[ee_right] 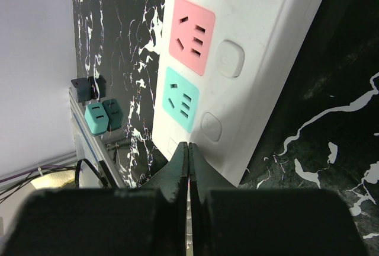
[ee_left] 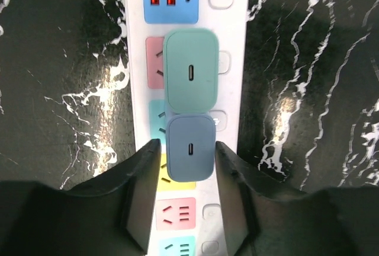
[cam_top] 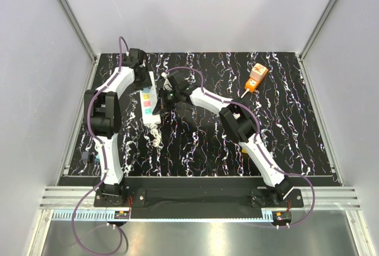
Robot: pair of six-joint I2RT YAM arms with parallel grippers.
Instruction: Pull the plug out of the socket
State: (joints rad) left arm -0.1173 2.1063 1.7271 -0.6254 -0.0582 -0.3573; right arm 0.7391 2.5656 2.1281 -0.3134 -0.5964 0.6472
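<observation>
The socket [ee_left: 234, 37] is a long white power strip lying on the black marbled table; it also shows in the top view [cam_top: 148, 99]. A green plug [ee_left: 190, 69] and a blue plug [ee_left: 190, 149] sit in it side by side. My left gripper [ee_left: 188, 145] is open, its two fingers straddling the blue plug closely on both sides. My right gripper [ee_right: 188, 147] is shut and empty, its tips pressed on the strip's end [ee_right: 266, 72] beside the teal outlet [ee_right: 180, 99]. In the top view the left gripper [cam_top: 145, 78] and right gripper [cam_top: 165, 98] are apart at the strip, the left one farther back.
An orange device [cam_top: 256, 78] lies at the back right. One loose teal plug [ee_right: 102, 117] and a dark one [ee_right: 89, 86] lie at the table's left edge by the white wall. The strip's white cord [cam_top: 155, 134] trails toward the front.
</observation>
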